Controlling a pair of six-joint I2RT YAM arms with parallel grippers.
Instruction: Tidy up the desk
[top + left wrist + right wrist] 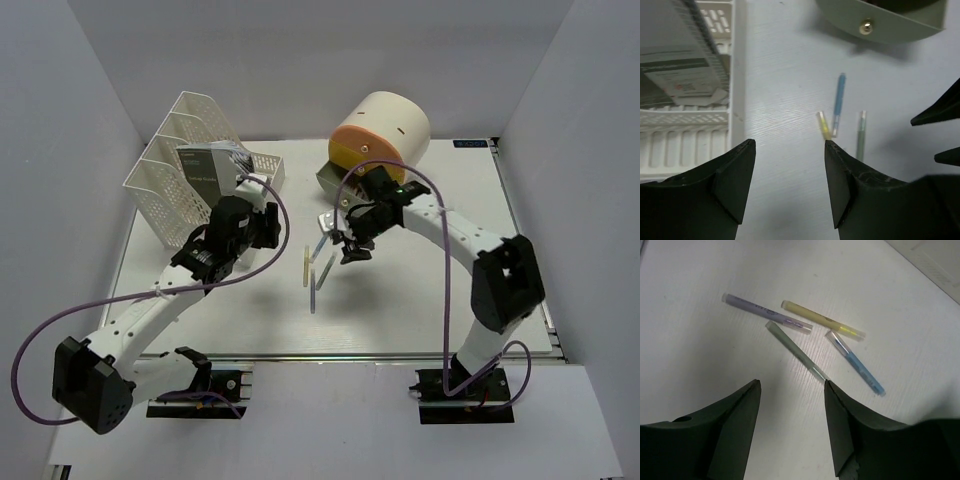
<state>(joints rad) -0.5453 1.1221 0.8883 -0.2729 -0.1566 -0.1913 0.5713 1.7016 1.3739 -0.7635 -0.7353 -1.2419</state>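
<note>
The large flat white desk (420, 310) is being shown filling the middle of the top view, with grey-white walls all around it and a metal rail along its lower edge.

A white plastic mesh file rack (190, 170) is being kept at the upper left of the desk. A grey and white paper booklet (205, 170) is being held inside it. A round cream drawer box with orange and yellow fronts (385, 130) is being kept at the upper middle. In the left wrist view, a grey-green drawer with a small brass knob (867, 26) is being shown at the top right.

Four thin pens are being left lying on the desk near the middle. In the right wrist view, the purple pen (765, 312) is being shown at the upper left, with the yellow pen (820, 320) just beside it. The pale green pen (797, 352) is being shown under them, and the blue pen (860, 367) is being shown at the right.

The left gripper (787, 145) is being held open beside the rack, with nothing in it. Bare desk is being seen between its black fingers (732, 175).

The right gripper (792, 385) is being held open above the pens. Nothing is being gripped by it.
</note>
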